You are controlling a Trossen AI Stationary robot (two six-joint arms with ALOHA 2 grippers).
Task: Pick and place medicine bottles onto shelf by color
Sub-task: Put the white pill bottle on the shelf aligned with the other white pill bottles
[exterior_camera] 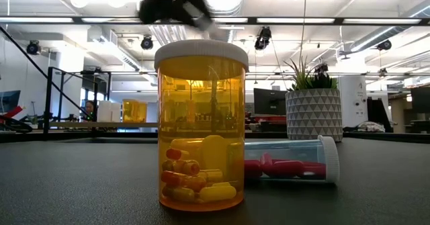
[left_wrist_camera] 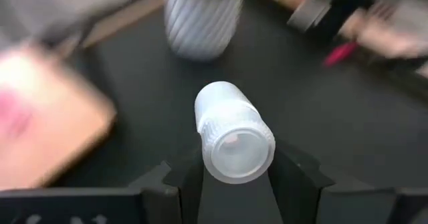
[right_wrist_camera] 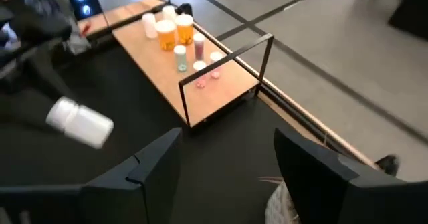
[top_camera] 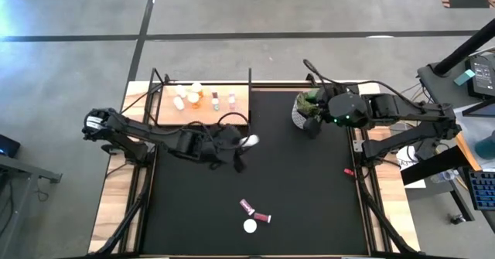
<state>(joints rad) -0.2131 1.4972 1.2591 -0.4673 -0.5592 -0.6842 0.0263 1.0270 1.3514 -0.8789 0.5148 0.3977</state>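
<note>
A: Why is the white bottle (left_wrist_camera: 233,142) sideways? Left gripper (top_camera: 241,146) pinches its cap, lifted; shelf (top_camera: 203,104) sits at eleven o'clock.

B: Right gripper (right_wrist_camera: 227,160) waits, fingers wide, beside the plant pot (top_camera: 306,110).

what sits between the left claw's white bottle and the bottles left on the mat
Nothing: in the high view only bare black mat lies between the white bottle in the left claw and the remaining bottles near the table's front edge.

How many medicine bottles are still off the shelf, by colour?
white bottle, held in the left gripper: 1
orange bottle, upright on the mat: 1
dark red bottles, lying on the mat: 2
Total: 4
</note>
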